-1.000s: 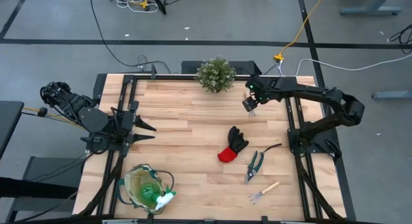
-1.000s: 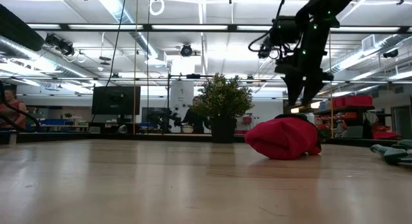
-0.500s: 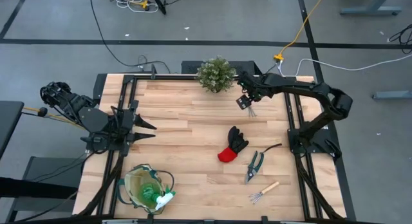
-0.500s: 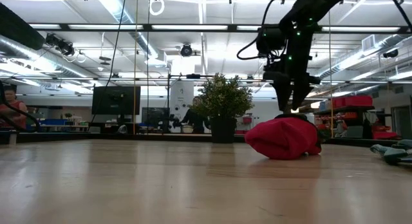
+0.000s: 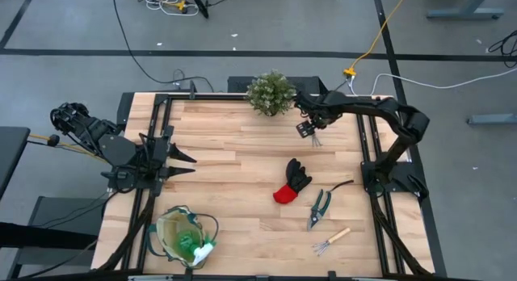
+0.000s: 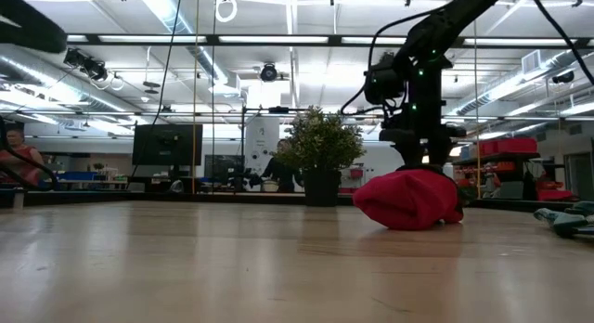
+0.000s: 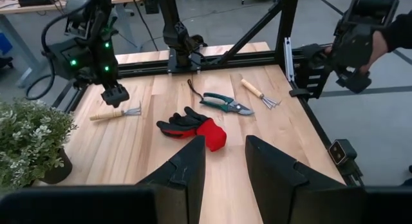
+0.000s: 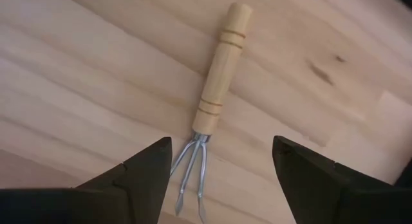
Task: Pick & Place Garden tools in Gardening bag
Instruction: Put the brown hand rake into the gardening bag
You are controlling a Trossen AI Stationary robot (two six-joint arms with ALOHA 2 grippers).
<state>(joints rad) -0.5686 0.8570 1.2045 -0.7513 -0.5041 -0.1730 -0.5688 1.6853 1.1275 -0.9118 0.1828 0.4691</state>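
Right gripper (image 8: 219, 179) open above rake (image 8: 215, 95); high view unclear.

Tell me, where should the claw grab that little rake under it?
Probably the wooden handle of the rake, taken from straight above: it lies flat on the table, and the handle is thicker than the thin metal prongs. The right gripper hangs open over it, fingers either side of the neck, so the jaws would close across the handle.
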